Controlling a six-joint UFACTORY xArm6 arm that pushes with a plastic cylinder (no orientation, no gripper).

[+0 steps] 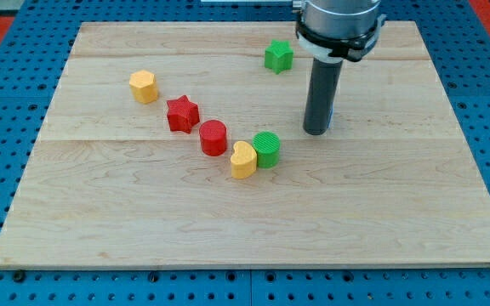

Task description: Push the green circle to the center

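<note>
The green circle (267,149) lies near the middle of the wooden board (253,221), touching a yellow heart (243,159) on its left. My tip (316,131) is to the right of the green circle and a little above it in the view, apart from it by a small gap. The rod hangs from the arm's grey end (339,21) at the view's top.
A red circle (213,138) and a red star (182,114) lie in a line up-left of the yellow heart. A yellow hexagon-like block (144,86) is further left. A green star (278,56) is near the view's top. A blue block edge peeks out behind the rod (331,115).
</note>
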